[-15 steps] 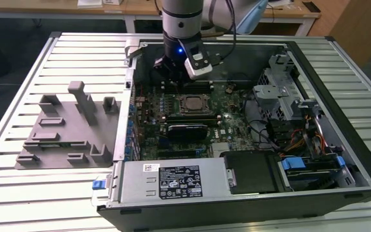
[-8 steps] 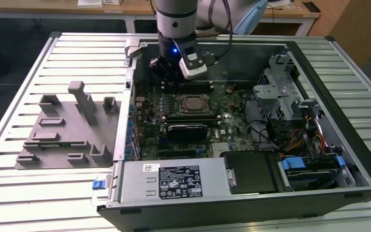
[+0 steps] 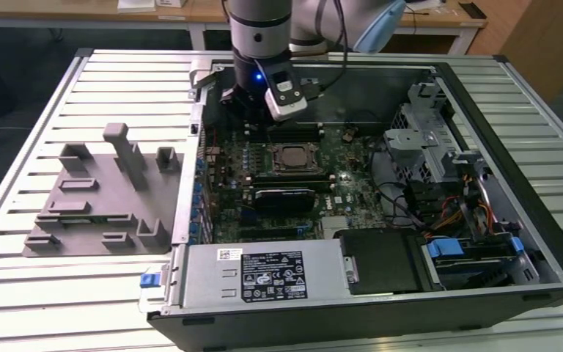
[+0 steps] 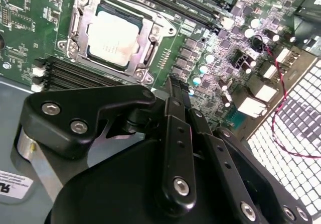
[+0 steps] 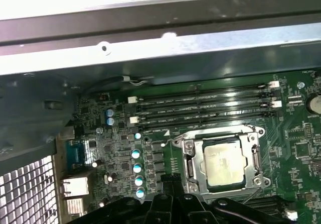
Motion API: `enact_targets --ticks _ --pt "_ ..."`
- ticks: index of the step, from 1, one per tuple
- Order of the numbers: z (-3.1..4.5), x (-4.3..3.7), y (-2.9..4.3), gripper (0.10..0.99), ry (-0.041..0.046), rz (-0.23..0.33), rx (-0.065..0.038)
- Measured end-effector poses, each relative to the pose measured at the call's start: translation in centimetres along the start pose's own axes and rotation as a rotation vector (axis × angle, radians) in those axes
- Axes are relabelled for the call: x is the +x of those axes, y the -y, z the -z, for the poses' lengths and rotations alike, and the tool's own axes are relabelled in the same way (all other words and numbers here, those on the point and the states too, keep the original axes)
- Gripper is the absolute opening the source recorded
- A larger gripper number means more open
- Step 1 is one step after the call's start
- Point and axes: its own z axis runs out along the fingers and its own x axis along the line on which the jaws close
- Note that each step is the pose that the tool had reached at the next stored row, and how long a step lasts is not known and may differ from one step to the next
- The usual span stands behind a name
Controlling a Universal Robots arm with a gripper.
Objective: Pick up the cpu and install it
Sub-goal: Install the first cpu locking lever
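The cpu (image 3: 289, 158) is a pale silver square lying flat inside the metal socket frame (image 4: 150, 35) on the green motherboard (image 3: 355, 183). It shows in both wrist views, cpu (image 4: 111, 34) and cpu (image 5: 224, 163), with nothing touching it. My gripper (image 3: 252, 116) hangs over the board's far side, a short way beyond the socket toward the case wall. Its black fingers (image 4: 174, 91) come together at the tips with nothing between them, and the gripper (image 5: 170, 178) stands beside the socket's corner, not over the chip.
The open computer case (image 3: 516, 125) walls in the board. Memory slots (image 5: 200, 103) run along both sides of the socket, a power supply (image 3: 262, 275) sits at the near edge, and a drive cage (image 3: 428, 139) with cables stands on the exterior view's right. A grey fixture block (image 3: 100, 198) lies on the slatted table.
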Motion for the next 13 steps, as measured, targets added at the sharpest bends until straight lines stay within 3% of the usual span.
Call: enact_targets --ticks 4,5,9,13 --pt "0.01 0.28 0.06 0.106 -0.0008 0.0 -0.005" --pt "0.01 0.31 0.08 0.106 -0.002 0.0 -0.015" --pt "0.02 0.59 0.27 0.106 -0.0095 -0.002 -0.074" --pt "0.01 0.97 0.46 0.106 -0.0147 -0.002 -0.115"
